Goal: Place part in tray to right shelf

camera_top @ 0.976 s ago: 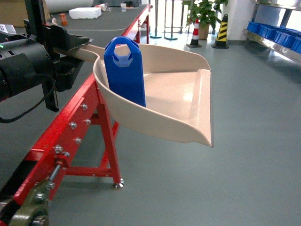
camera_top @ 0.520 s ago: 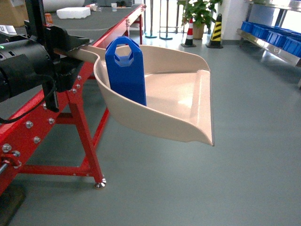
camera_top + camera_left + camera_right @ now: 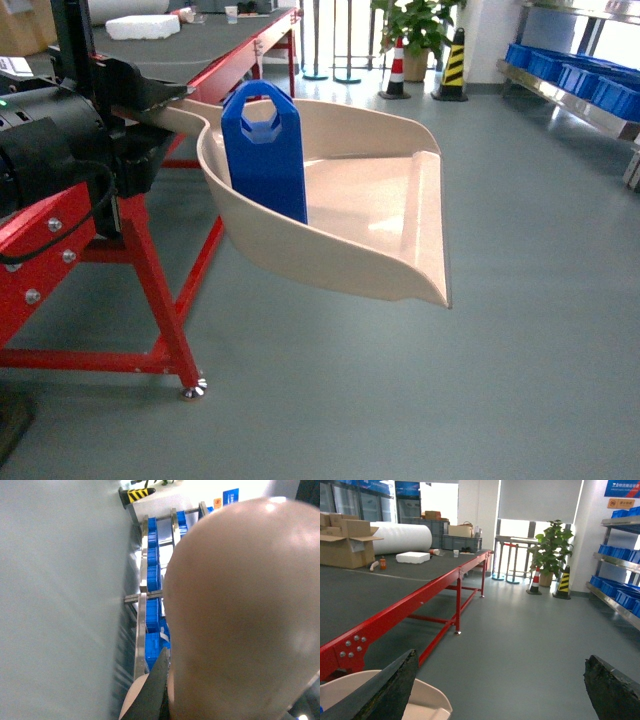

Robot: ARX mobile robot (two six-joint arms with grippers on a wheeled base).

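Over the last second the red steel conveyor frame [image 3: 150,270] has slid leftward across the head view and the stainless-steel rack of blue crates [image 3: 575,80] at far right has drawn a little nearer, so the base appears to be swinging toward the right shelf.

The left gripper [image 3: 150,115] is clamped on the long handle of the glossy beige dustpan-shaped tray [image 3: 380,200], holding it out level above the grey floor [image 3: 500,380]. The small bright-blue jerrycan-shaped part [image 3: 264,150] stands upright inside, leaning against the raised back wall near the handle, probably so it cannot slide off the open front lip in transit.

The right gripper [image 3: 500,690] holds nothing; its two dark fingers are spread wide at the bottom of its wrist view.

The left wrist view is mostly filled by the tray's underside, with the shelf beyond.
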